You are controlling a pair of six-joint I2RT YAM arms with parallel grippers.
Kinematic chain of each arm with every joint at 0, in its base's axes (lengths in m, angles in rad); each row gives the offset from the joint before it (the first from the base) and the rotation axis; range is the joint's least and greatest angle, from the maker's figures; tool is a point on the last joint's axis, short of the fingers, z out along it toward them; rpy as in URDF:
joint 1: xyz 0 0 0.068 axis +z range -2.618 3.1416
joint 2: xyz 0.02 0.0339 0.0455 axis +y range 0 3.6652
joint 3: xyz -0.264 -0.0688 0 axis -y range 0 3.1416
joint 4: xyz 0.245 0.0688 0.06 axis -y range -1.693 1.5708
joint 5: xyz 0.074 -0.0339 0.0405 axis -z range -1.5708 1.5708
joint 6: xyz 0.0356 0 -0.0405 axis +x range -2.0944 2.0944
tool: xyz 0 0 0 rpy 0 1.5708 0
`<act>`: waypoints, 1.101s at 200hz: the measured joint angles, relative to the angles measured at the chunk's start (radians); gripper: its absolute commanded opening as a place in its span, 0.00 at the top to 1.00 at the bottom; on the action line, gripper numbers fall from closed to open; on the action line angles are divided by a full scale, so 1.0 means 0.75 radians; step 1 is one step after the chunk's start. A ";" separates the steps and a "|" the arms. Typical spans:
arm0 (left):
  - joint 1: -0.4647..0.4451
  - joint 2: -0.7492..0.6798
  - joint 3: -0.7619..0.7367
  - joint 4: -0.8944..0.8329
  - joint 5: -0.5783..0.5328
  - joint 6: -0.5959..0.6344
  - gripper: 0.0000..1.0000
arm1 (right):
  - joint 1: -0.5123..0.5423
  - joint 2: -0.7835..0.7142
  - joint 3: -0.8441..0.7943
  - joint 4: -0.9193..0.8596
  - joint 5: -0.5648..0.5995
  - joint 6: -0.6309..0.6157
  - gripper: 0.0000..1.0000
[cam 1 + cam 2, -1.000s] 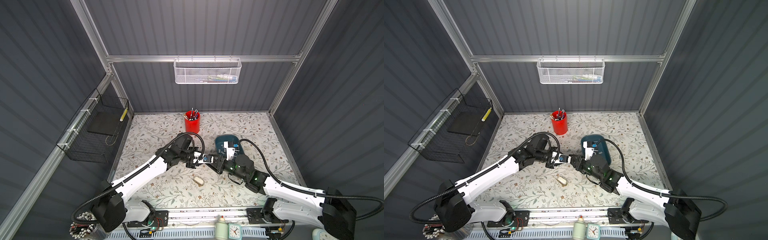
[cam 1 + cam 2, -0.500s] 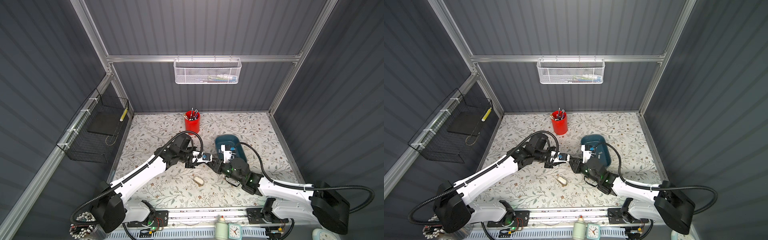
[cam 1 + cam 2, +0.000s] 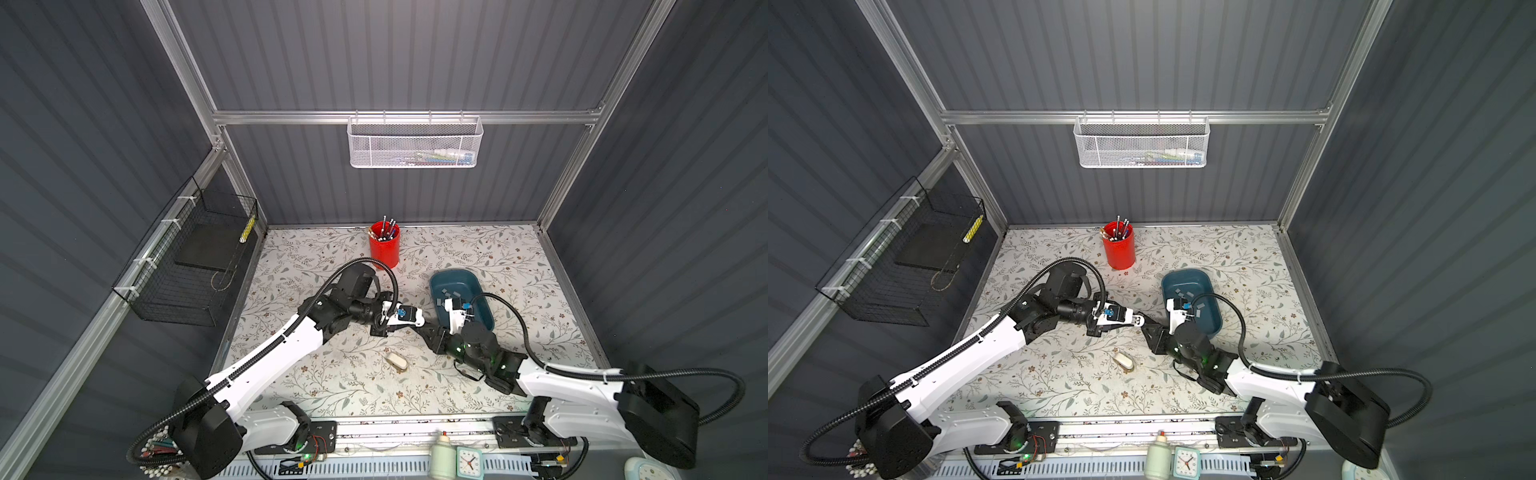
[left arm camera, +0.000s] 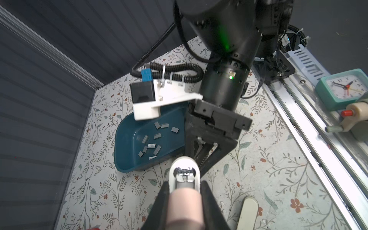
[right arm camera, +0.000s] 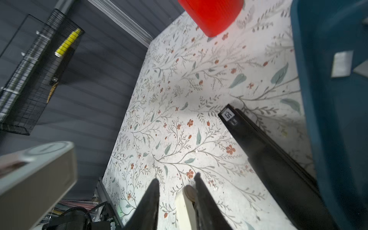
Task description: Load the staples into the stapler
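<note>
Metal check: found staples [image 4: 157,137] loose in blue tray [image 4: 124,145]; stapler [image 4: 184,169] clamped in left gripper [image 4: 185,186], right gripper [image 5: 177,177] part-spread beside its nose, pinching nothing evident. Recommend keeping stapler level, lifting one strip squarely.

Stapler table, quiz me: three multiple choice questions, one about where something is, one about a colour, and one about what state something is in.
1. The staples lie:
A. in the cup
B. in the tray
C. on top of the stapler

2. The cup holding pens is:
A. red
B. green
C. yellow

3. The left gripper is:
A. open and empty
B. shut on the stapler
C. shut on the staples

Answers:
1. B: the left wrist view shows the small grey strips scattered on the tray's floor.
2. A: the cup is plainly red in both top views.
3. B: in the left wrist view the gripper clamps the stapler's body from both sides.
</note>
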 measured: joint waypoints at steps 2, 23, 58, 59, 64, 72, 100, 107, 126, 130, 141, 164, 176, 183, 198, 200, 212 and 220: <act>0.001 0.001 0.000 0.000 0.001 0.001 1.00 | 0.000 -0.026 -0.005 -0.009 0.008 -0.007 0.62; 0.003 0.018 0.002 -0.005 0.001 0.007 1.00 | 0.000 -0.253 -0.047 -0.081 0.081 -0.110 0.52; 0.003 0.058 0.011 -0.043 0.007 0.042 1.00 | -0.001 -0.600 -0.176 -0.055 0.077 -0.497 0.45; 0.003 0.059 0.011 -0.044 0.008 0.043 1.00 | -0.001 -0.605 -0.180 -0.053 0.075 -0.504 0.45; 0.003 0.063 0.012 -0.052 0.012 0.051 1.00 | -0.001 -0.642 -0.201 -0.037 0.060 -0.563 0.45; 0.003 0.068 0.012 -0.064 0.019 0.060 1.00 | -0.001 -0.694 -0.233 -0.016 0.037 -0.647 0.49; 0.003 0.080 0.020 -0.100 0.048 0.087 1.00 | -0.001 -0.739 -0.228 0.008 -0.064 -0.859 0.67; 0.003 0.080 0.022 -0.107 0.056 0.093 1.00 | -0.001 -0.713 -0.204 0.008 -0.086 -0.899 0.69; 0.003 0.080 0.028 -0.124 0.082 0.111 1.00 | 0.002 -0.596 -0.124 0.008 -0.141 -0.977 0.72; 0.003 0.080 0.029 -0.126 0.086 0.113 1.00 | 0.004 -0.574 -0.107 0.010 -0.151 -0.990 0.72; 0.003 0.080 0.029 -0.132 0.104 0.122 1.00 | 0.011 -0.488 -0.063 0.014 -0.180 -1.018 0.73; 0.003 0.080 0.029 -0.138 0.124 0.128 1.00 | 0.053 -0.323 0.008 0.019 -0.209 -1.076 0.75; 0.003 0.080 0.029 -0.141 0.131 0.128 1.00 | 0.075 -0.267 0.019 0.030 -0.210 -1.100 0.76; 0.003 0.080 0.029 -0.142 0.138 0.128 1.00 | 0.085 -0.237 0.019 0.040 -0.210 -1.113 0.76; 0.003 0.080 0.029 -0.150 0.146 0.128 1.00 | 0.096 -0.179 0.019 0.067 -0.200 -1.132 0.78; 0.003 0.080 0.029 -0.152 0.146 0.128 1.00 | 0.096 -0.172 0.019 0.070 -0.199 -1.133 0.79; 0.008 0.080 0.029 -0.163 0.147 0.129 1.00 | 0.096 -0.138 0.019 0.091 -0.192 -1.146 0.81; 0.015 0.079 0.029 -0.170 0.150 0.128 1.00 | 0.096 -0.123 0.019 0.103 -0.188 -1.151 0.82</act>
